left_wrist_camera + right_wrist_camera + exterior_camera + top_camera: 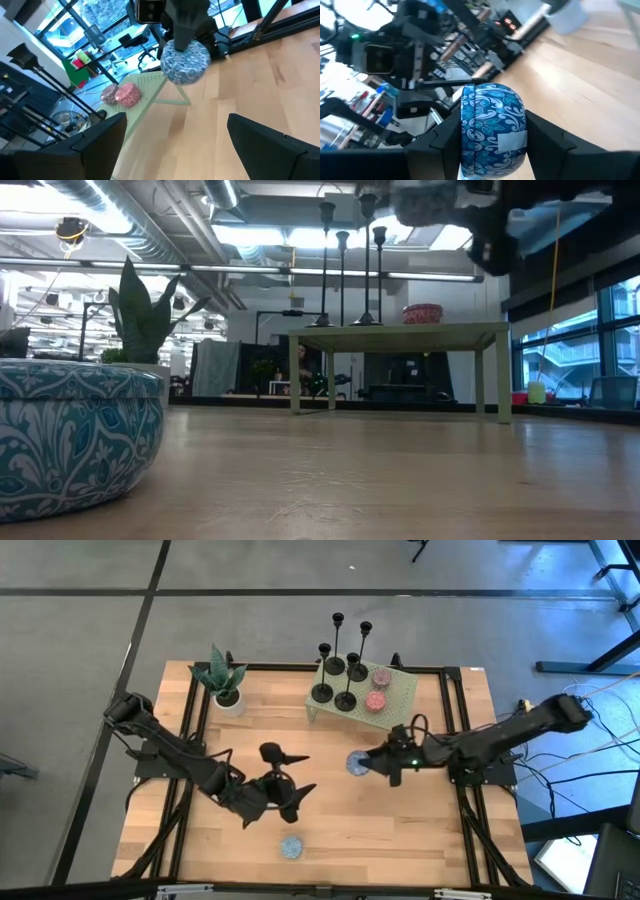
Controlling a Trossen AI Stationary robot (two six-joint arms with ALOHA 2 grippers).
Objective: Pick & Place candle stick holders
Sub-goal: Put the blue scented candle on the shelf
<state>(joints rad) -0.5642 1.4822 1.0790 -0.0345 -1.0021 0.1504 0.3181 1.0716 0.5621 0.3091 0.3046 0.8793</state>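
Several slim black candle stick holders (340, 660) stand by their round bases on a small green stand (400, 700) at the table's far side; the low view shows them too (345, 270). My right gripper (368, 762) is shut on a round blue patterned bowl (492, 130) over the table's middle, right of centre. My left gripper (298, 776) hovers open to the left of it, facing the bowl (185, 61), with nothing between its fingers (100, 145). My right gripper pinches the blue patterned bowl between its two fingers, one on its top and one on its bottom. The fingers come nearly level from the table's right side. The bowl is lifted clear of the table (186, 65).
A second blue patterned bowl (291, 847) sits near the table's front edge, close to the low camera (75, 430). Two pink round things (378, 690) lie on the green stand. A potted plant (225, 680) stands at the far left.
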